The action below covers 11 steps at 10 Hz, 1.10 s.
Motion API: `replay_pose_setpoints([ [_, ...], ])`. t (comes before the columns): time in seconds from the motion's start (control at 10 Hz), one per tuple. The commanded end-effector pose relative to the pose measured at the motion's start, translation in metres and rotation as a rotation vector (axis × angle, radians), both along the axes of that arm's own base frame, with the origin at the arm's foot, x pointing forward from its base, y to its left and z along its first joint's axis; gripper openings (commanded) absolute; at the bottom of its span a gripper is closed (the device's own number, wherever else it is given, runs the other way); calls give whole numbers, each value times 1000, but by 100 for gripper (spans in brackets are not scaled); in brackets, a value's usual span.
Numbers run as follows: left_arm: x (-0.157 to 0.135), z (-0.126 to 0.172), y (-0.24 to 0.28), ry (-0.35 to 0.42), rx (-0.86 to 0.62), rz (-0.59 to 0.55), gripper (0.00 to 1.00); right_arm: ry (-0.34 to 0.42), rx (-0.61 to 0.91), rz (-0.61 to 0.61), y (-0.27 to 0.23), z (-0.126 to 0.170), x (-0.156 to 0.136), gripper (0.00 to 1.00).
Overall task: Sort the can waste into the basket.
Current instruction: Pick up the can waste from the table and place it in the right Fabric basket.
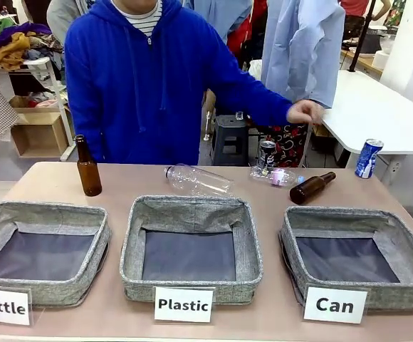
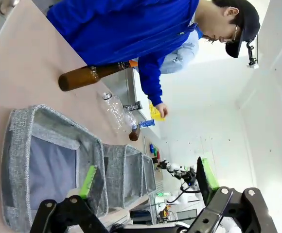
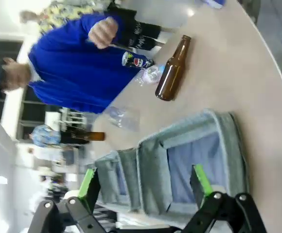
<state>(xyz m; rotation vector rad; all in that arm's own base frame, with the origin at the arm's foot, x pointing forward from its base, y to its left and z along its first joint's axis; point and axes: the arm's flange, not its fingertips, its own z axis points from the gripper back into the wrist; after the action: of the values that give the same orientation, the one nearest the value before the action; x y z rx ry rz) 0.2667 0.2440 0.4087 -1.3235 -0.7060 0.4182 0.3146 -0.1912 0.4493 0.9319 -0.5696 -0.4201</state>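
A crushed dark can stands at the table's far edge, also in the right wrist view. A blue can with white lettering stands at the far right corner and is small in the left wrist view. The grey basket signed "Can" sits front right and holds nothing. My right gripper hangs open short of that basket. Short of the left-hand basket, my left gripper is open, nothing between its pads.
Baskets signed "Plastic" and "Bottle" sit beside the first. A brown bottle stands far left, another lies near the "Can" basket. Clear plastic bottles lie mid-table. The person's hand hovers above the far right.
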Motion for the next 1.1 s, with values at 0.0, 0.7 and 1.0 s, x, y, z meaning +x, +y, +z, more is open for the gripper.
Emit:
replay_pose_setpoints([
  [0.0, 2, 0, -2, -34, 3, 5, 100, -17, -194, 55, 73, 0, 84, 100],
  [0.7, 2, 0, -2, -34, 3, 5, 100, -191, -50, -180, -93, 25, -124, 100],
  [1.0, 2, 0, -2, -34, 3, 5, 100, -196, 57, -296, -101, -7, -141, 100],
])
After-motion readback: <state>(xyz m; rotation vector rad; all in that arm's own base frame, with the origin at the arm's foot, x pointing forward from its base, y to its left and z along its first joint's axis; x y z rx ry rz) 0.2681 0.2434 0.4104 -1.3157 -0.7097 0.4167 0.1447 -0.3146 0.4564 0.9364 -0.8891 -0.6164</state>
